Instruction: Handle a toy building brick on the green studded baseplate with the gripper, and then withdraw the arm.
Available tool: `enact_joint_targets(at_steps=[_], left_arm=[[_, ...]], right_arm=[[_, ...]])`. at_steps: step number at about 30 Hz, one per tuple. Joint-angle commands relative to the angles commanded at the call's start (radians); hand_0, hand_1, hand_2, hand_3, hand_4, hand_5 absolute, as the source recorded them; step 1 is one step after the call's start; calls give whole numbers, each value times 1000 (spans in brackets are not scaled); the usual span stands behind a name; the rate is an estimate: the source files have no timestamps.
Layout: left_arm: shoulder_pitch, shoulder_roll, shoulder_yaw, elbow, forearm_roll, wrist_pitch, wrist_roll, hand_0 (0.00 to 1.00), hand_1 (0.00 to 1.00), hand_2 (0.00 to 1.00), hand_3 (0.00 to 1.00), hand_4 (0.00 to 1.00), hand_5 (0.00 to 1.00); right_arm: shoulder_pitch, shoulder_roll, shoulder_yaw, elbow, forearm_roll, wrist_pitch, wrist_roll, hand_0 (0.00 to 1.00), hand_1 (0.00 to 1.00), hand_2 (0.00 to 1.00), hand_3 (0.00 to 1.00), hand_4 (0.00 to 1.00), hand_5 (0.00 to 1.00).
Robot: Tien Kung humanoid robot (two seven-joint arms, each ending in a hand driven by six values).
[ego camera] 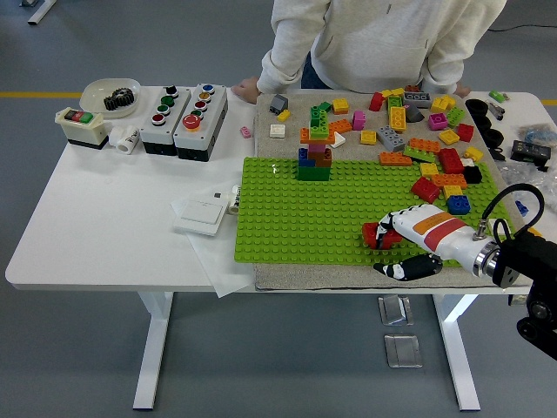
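The right hand (409, 239) comes in from the 4 o'clock corner of the picture and lies low over the near right part of the green studded baseplate (305, 218). Its fingers (390, 228) are curled around a red brick (372, 234), which sits on the baseplate at the hand's 9 o'clock end; the thumb (407, 266) hangs just off the baseplate's near edge, over the grey mat (287, 275) underneath. Whether the red brick is pressed onto the studs or lifted a little cannot be told.

At the baseplate's 12 o'clock edge stands a small stack of bricks (314, 158), green at the bottom with blue, brown and purple pieces above. Beyond it, from 12 to 2 o'clock on the mat, loose bricks (418, 131) in yellow, orange, red, grey and green lie scattered.

At 9 o'clock of the baseplate, on the white bench (104, 235), a white switch plate (202, 210) rests on a sheet of paper. Further toward 10 o'clock are two grey push-button boxes (184, 109), a smaller box with a red and green switch (81, 126), and a white bowl (110, 94) holding a dark gear.

A person in a pale sweatshirt (383, 43) stands at the far side, one hand (248, 88) resting on the bench edge at 12 o'clock.
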Motion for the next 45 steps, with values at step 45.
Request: enact_joint_targets(at_steps=[45], left_arm=[[3,1,1,0,5,0,3,778,716,674,563,588,610]], right_arm=[[24,114,17,-153,-100,-163,-4,720,685,752,808,991,399]])
